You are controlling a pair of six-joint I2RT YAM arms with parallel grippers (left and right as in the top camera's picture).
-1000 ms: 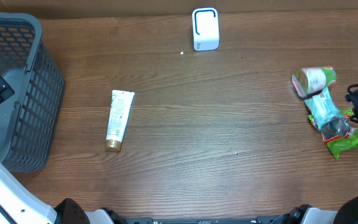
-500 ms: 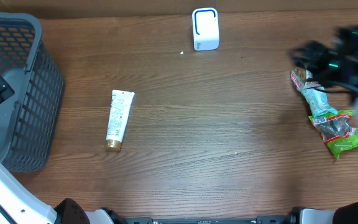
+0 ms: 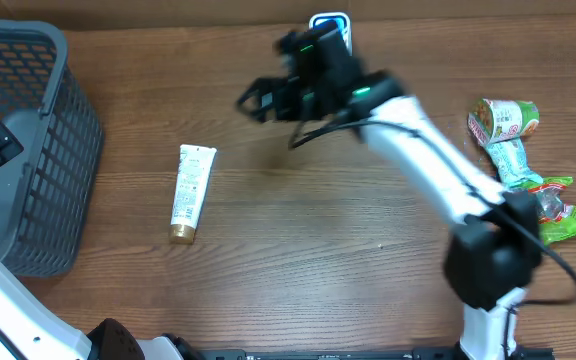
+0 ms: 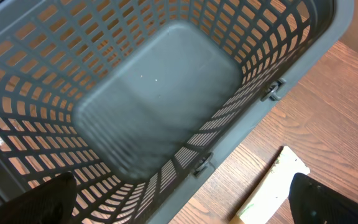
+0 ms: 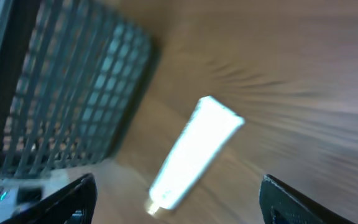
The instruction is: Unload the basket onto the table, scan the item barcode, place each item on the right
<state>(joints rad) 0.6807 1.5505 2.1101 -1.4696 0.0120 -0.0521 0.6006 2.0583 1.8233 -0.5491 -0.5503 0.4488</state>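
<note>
A white tube with a gold cap [image 3: 191, 192] lies flat on the wooden table, left of the middle. My right arm reaches across from the right, and its gripper [image 3: 253, 103] hovers above and to the right of the tube, open and empty. In the right wrist view the tube [image 5: 194, 152] shows blurred below the wide-apart fingers of that gripper [image 5: 179, 205]. The white scanner [image 3: 330, 18] stands at the far edge, mostly hidden by the arm. My left gripper [image 4: 185, 211] hangs open over the basket's edge, with the tube's flat end [image 4: 272, 186] just outside it.
A grey mesh basket [image 3: 58, 150] fills the left side; its rim [image 4: 303, 68] runs beside the tube. Several packets lie at the right edge: a green-and-white one [image 3: 503, 120], a teal one [image 3: 516, 160] and a green one [image 3: 568, 220].
My right arm has swept from the right edge across the table to the upper middle, and its jaws have spread wider. The tube and my left arm have not moved.
</note>
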